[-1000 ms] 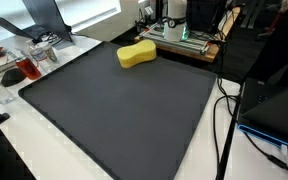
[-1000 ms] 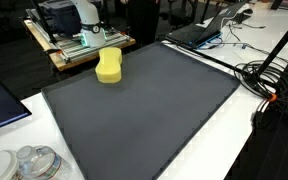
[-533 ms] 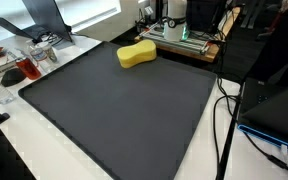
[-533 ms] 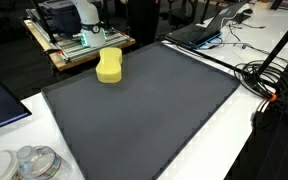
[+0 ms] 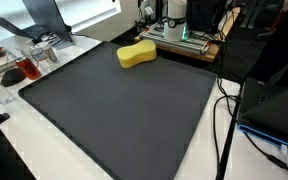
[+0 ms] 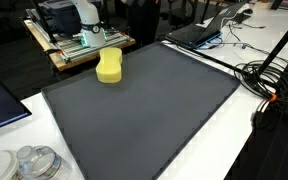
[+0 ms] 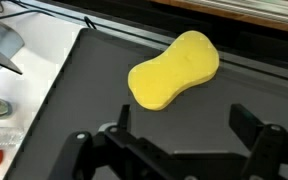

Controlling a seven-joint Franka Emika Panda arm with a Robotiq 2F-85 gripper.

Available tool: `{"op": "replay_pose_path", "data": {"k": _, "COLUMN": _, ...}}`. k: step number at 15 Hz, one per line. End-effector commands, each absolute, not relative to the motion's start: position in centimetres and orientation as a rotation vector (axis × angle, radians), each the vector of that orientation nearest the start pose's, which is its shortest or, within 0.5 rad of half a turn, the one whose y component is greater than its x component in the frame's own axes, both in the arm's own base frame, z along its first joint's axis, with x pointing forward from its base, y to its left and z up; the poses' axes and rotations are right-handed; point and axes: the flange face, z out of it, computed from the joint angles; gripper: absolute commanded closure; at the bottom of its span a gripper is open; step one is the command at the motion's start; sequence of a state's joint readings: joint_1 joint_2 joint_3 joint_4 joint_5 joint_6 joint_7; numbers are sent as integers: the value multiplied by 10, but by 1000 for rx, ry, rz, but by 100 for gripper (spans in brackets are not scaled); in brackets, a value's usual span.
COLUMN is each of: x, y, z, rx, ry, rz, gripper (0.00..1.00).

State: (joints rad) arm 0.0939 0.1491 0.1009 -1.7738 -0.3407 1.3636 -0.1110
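A yellow peanut-shaped sponge [image 7: 174, 71] lies flat on the dark grey mat [image 7: 94, 95], near the mat's far edge in both exterior views [image 5: 136, 54] [image 6: 109, 66]. In the wrist view my gripper [image 7: 184, 118] hangs above the mat just short of the sponge, open, with nothing between its black fingers [image 7: 246, 120]. The sponge sits a little ahead of the gap between the fingers, untouched. The gripper is outside both exterior views.
The mat [image 5: 114, 110] covers most of a white table [image 6: 214, 140]. A wooden platform with equipment [image 6: 74, 45] stands behind the sponge. Clear containers [image 6: 29, 162] and a red can [image 5: 14, 70] sit at the mat's side. Cables [image 6: 269, 80] and a laptop [image 6: 199, 30] lie opposite.
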Motion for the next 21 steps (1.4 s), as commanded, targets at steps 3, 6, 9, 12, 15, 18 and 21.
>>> {"op": "replay_pose_path", "data": {"k": 3, "x": 532, "y": 73, "z": 417, "rx": -3237, "ry": -331, "rz": 990, "gripper": 0}}
{"op": "replay_pose_path", "data": {"k": 6, "x": 519, "y": 77, "z": 404, "rx": -3201, "ry": -157, "rz": 944, "gripper": 0}}
{"op": "replay_pose_path", "data": {"k": 9, "x": 510, "y": 80, "z": 387, "rx": -3192, "ry": -9, "rz": 916, "gripper": 0}}
{"op": "replay_pose_path", "data": {"k": 12, "x": 495, "y": 78, "z": 371, "rx": -3209, "ry": 56, "rz": 859, "gripper": 0}}
{"op": "replay_pose_path", "data": {"k": 15, "x": 474, "y": 74, "z": 359, "rx": -3243, "ry": 101, "rz": 794, "gripper": 0}}
{"op": "replay_pose_path", "data": {"k": 18, "x": 449, "y": 73, "z": 355, "rx": -3269, "ry": 121, "rz": 736, "gripper": 0}}
{"op": "replay_pose_path", "data": {"k": 21, "x": 424, "y": 74, "z": 357, "rx": -3297, "ry": 125, "rz": 681, "gripper": 0}}
